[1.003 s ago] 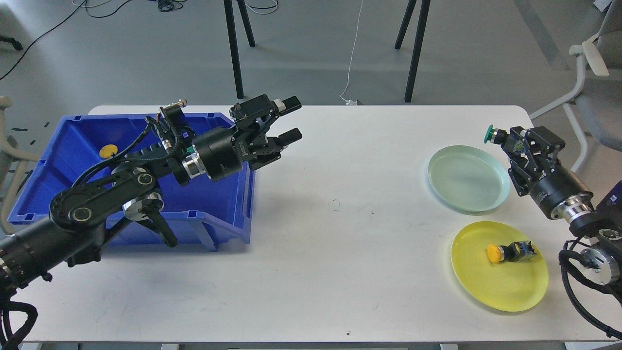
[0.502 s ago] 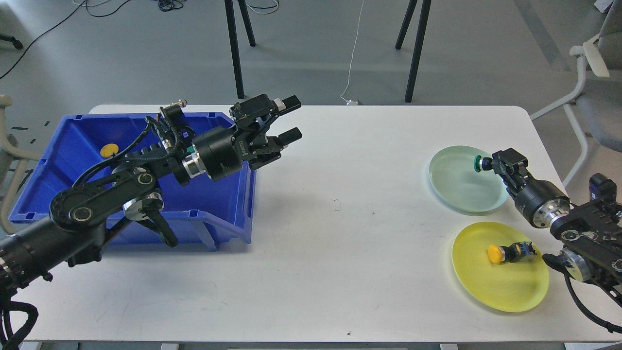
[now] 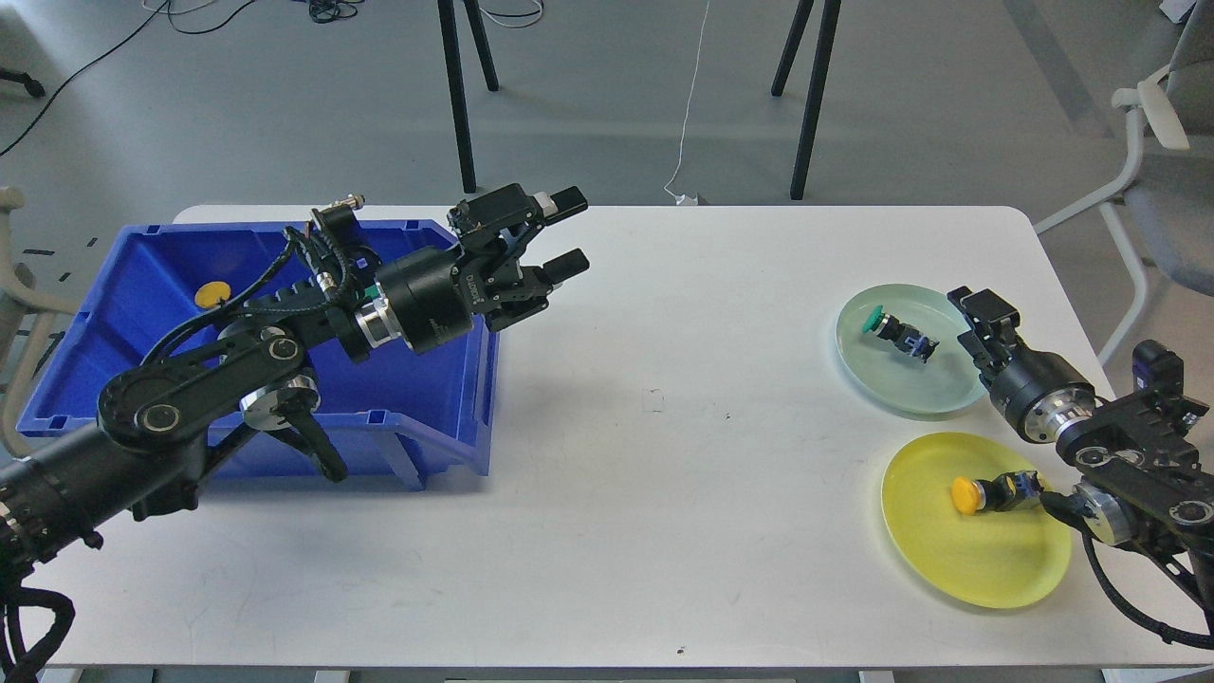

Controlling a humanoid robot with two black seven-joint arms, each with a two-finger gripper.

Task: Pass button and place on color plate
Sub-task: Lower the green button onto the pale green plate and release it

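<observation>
Left end effector (image 3: 566, 232) fingers spread, right end effector (image 3: 977, 318) fingers indistinct

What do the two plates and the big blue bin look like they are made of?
Green plate: probably plastic, pale and slightly see-through, with a soft sheen.
Yellow plate: likely the same plastic, opaque and smooth, with faint rings on its face.
Blue bin: moulded hard plastic, glossy, with thin ribbed walls and slots along the rim.
None can be confirmed by sight alone.

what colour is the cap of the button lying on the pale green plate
Green, seen in the head view: the button lies on the pale green plate.
</observation>
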